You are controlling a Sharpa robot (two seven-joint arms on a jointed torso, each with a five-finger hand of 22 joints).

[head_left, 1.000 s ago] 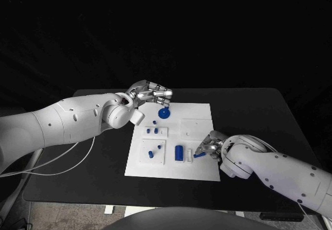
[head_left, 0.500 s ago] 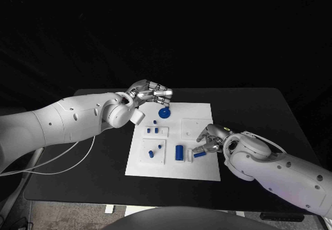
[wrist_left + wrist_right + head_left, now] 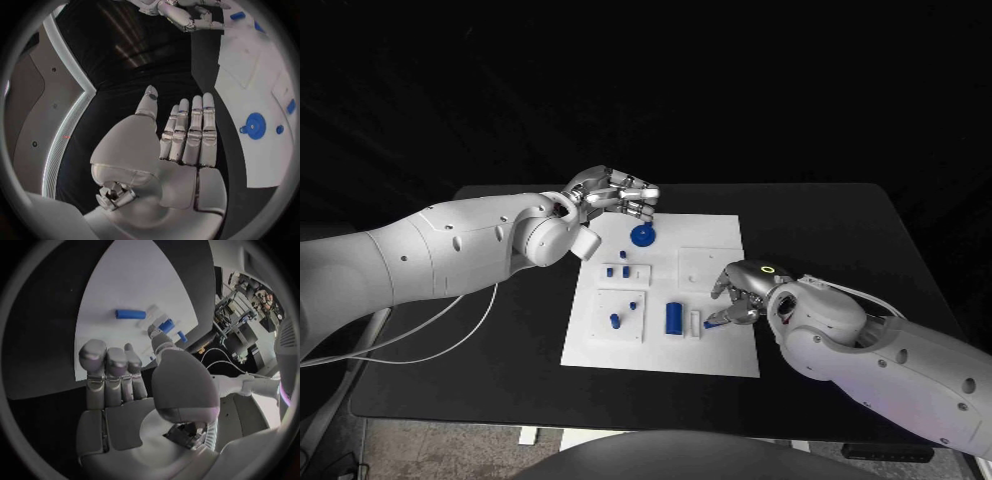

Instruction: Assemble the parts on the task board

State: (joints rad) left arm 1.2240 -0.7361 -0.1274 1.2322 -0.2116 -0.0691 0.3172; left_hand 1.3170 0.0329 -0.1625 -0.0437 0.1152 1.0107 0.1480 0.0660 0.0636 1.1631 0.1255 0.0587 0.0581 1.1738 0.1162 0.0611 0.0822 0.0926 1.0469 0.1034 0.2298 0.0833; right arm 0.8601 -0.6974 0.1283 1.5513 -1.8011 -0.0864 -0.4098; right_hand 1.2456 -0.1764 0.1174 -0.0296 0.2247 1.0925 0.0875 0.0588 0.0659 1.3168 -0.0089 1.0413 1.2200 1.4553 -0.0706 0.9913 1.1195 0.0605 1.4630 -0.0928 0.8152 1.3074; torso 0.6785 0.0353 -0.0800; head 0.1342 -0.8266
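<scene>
The white task board (image 3: 711, 240) lies mid-table. A blue disc (image 3: 642, 236) sits at its far left, also in the left wrist view (image 3: 254, 125). My left hand (image 3: 610, 193) hovers over the board's far left corner, its fingers (image 3: 190, 132) straight and holding nothing. A blue cylinder (image 3: 675, 318) lies near the front, seen too in the right wrist view (image 3: 130, 314). My right hand (image 3: 740, 293) hangs over the board's right side, fingers (image 3: 107, 367) curled, nothing in the palm. A small blue peg (image 3: 715, 321) lies just by its fingertips; I cannot tell if they touch.
Small blue parts stand in white blocks on the board's left half (image 3: 615, 270) (image 3: 615, 321). The black table (image 3: 848, 230) has bare room right of the board. A white cable (image 3: 444, 320) hangs from my left arm.
My right wrist has turned and the hand has drawn slightly back from the board's front edge. The small blue peg stays where it was. The left arm has not moved.
</scene>
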